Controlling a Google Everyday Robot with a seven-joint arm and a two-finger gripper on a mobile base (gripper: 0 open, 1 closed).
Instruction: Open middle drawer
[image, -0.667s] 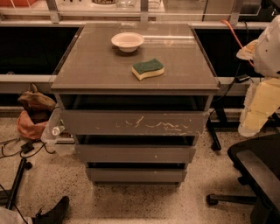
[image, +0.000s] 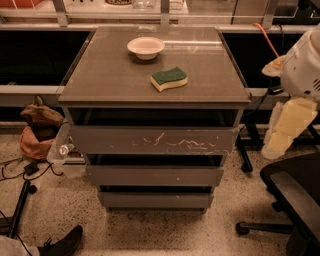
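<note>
Grey-brown middle drawer sits btm-left of gripper, well apart.

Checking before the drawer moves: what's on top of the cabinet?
A white bowl and a green-topped sponge lie on the cabinet top. Inside the middle drawer is hidden by its front. The gripper hangs to the cabinet's right, apart from it.

At the right edge, the arm is a rounded white housing, its gripper pale cream-yellow.

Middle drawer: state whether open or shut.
Shut: the middle drawer does not jut past the scratched drawer above; the gripper hangs far right.
</note>
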